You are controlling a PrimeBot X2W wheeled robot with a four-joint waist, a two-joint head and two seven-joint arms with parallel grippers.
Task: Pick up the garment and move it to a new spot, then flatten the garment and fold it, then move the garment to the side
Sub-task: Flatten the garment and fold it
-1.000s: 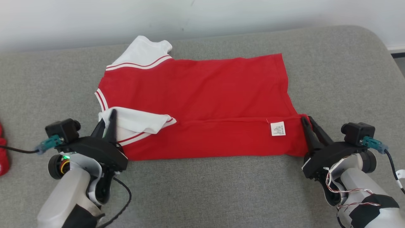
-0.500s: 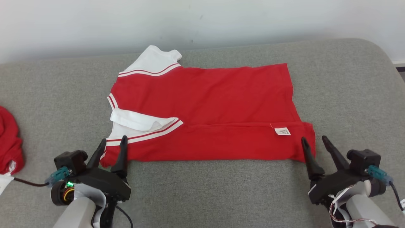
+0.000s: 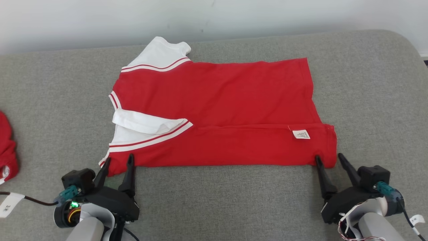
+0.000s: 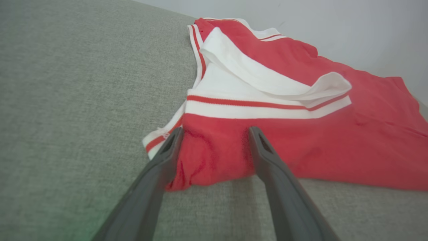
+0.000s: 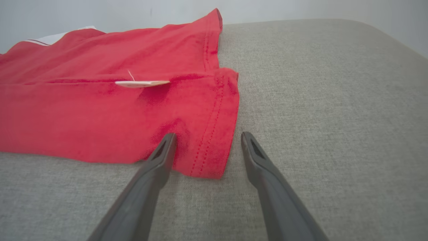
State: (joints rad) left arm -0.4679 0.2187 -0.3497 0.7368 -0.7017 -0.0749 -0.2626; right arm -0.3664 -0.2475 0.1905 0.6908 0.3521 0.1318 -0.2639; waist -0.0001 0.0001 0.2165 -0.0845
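Head view: red shirt [image 3: 217, 110] lies folded on grey cushion [image 3: 234, 201]; left hand [image 3: 119, 158] open at its near sleeve-end corner, right hand [image 3: 329, 156] open at near hem corner. Left wrist view: spread fingers [image 4: 267, 157] flank shirt corner. Right wrist view: spread fingers [image 5: 157, 164] flank hem corner, white label [image 5: 142, 83] beyond.

Grey woven pad [image 3: 234, 201], far right corner rounded. Second red cloth [image 3: 7, 144] bunched at the pad's left edge, cut off by the frame, with a bit of white at its near end. Pale wall [image 3: 214, 20] runs behind the pad's far edge and has a few small dark marks on it.
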